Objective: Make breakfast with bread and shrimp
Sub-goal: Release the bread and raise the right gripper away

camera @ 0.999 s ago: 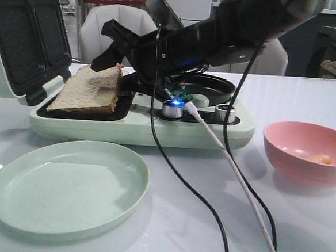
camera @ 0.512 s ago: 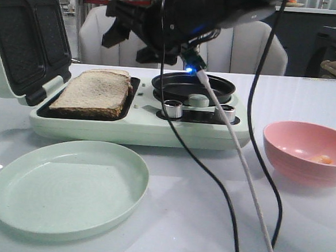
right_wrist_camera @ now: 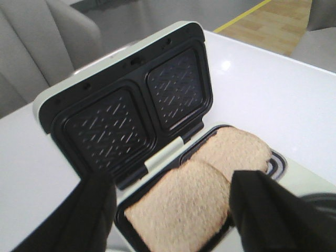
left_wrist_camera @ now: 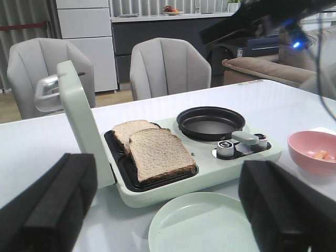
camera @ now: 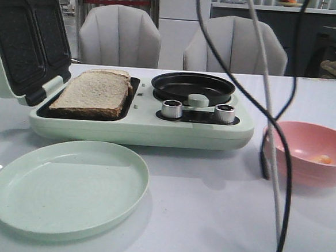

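Both bread slices (left_wrist_camera: 157,153) lie overlapped in the open sandwich maker (camera: 139,121); the shrimp (camera: 323,159) sits in the pink bowl (camera: 303,167). Both grippers (left_wrist_camera: 168,210) (right_wrist_camera: 173,220) hang wide and empty — the dangling cables (camera: 271,139) could snag that bowl.

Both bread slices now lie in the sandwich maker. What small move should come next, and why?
Probably send the open, empty right gripper toward the pink bowl: the bread is placed, while the shrimp lies in that bowl.
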### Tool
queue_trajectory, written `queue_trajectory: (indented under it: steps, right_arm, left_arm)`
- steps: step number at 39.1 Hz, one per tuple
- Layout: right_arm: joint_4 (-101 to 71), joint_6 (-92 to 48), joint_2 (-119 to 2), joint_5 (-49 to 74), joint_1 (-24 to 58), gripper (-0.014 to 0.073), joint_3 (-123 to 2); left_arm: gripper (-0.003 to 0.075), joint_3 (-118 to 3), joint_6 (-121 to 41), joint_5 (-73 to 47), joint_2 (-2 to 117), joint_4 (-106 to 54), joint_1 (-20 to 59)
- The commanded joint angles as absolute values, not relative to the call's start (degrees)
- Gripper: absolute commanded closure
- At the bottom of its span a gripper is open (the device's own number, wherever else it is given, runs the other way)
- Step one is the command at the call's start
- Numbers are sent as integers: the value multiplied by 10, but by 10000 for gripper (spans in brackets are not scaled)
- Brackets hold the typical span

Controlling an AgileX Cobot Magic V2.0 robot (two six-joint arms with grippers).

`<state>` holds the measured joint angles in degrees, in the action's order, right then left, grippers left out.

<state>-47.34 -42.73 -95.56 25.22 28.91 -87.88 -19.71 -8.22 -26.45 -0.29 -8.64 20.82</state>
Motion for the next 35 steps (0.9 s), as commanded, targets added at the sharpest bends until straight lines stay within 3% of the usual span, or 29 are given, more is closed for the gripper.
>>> queue_trajectory:
  steps: [1, 10, 19, 26, 35]
  right_arm:
    - [-323, -310, -883, 282, 289, 37, -894]
    - [-46, -63, -793, 373, 286, 38, -882]
    - [233, 150, -716, 416, 286, 38, -786]
    - [273, 236, -644, 394, 286, 38, -676]
    - [216, 237, -531, 319, 286, 38, -536]
  left_arm:
    - [116, -213, -76, -220, -11, -95, 213]
    - [116, -213, -76, -220, -11, -95, 213]
    - [116, -213, -76, -220, -11, -95, 213]
    - [116, -213, -76, -220, -11, -95, 213]
    - [116, -213, -76, -220, -11, -95, 213]
